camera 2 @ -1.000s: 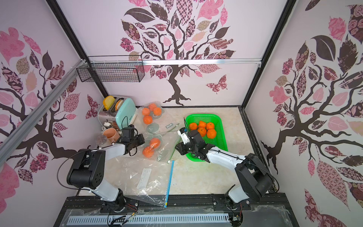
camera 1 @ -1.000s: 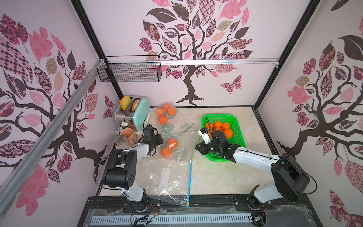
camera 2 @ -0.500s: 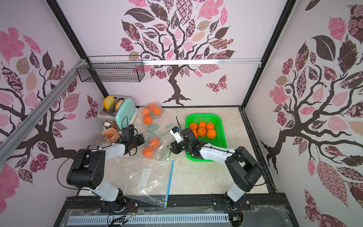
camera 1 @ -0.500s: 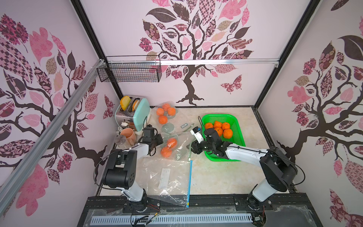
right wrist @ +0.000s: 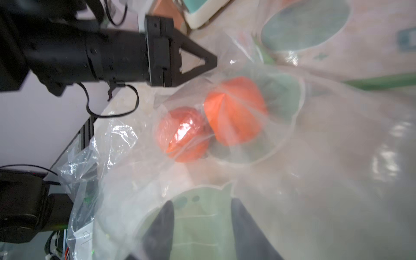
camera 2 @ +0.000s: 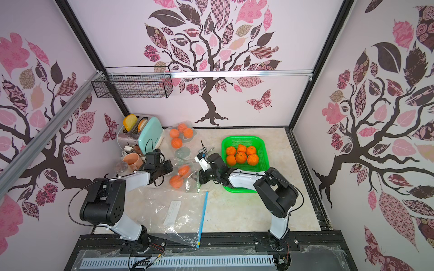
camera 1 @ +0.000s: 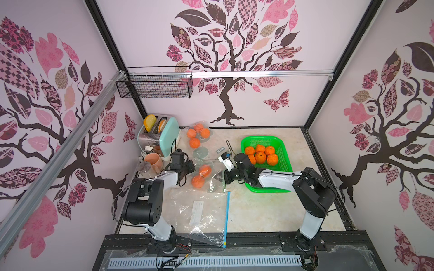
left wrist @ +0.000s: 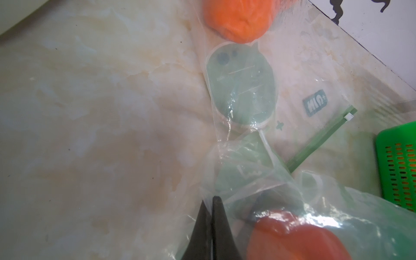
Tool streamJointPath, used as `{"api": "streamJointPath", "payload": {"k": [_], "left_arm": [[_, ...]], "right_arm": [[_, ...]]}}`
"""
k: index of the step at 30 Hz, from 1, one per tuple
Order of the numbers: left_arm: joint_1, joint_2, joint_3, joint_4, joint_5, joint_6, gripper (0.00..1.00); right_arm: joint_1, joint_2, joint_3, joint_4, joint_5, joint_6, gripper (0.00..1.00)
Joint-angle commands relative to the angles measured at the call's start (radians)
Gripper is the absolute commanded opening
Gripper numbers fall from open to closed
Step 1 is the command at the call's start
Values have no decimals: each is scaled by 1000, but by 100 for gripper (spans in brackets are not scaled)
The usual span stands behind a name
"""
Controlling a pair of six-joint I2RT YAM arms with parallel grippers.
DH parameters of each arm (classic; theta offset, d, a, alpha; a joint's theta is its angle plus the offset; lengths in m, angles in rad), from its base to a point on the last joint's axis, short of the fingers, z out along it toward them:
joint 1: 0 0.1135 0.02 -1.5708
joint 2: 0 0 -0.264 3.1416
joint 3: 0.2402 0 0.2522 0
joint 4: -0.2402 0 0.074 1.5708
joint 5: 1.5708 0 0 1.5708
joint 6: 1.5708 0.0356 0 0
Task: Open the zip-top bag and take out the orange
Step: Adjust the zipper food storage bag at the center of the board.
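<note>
The zip-top bag lies in the middle of the surface, with 2 oranges inside. The left jaws are shut tight on its edge. The right jaws stand apart, hazy behind the bag's plastic. Just past it lies another bag. Its small green tag has letters like U, I, N and a plus. Near them a green basket holds 6 oranges.

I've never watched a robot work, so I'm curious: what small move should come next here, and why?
Probably ease the open right end effector forward toward the oranges. The left end effector is shut on the bag, and the two fruits lie inside it, just ahead of the right one.
</note>
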Motion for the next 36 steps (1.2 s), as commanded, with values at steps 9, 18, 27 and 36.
{"api": "streamJointPath", "payload": {"k": [9,18,27,36], "left_arm": [[4,-16,-12,58,115,-16,0],[-23,-223,-48,74,156,-81,0],[-187,-465,-31,-123,-7,-36,0],[-198,-521,-80,-111,-14,-49,0]], "right_arm": [[41,-7,-119,145,15,-59,65],[40,-41,-219,302,74,-69,66],[42,-77,-341,431,163,-45,71],[45,-47,-348,422,201,-23,75]]}}
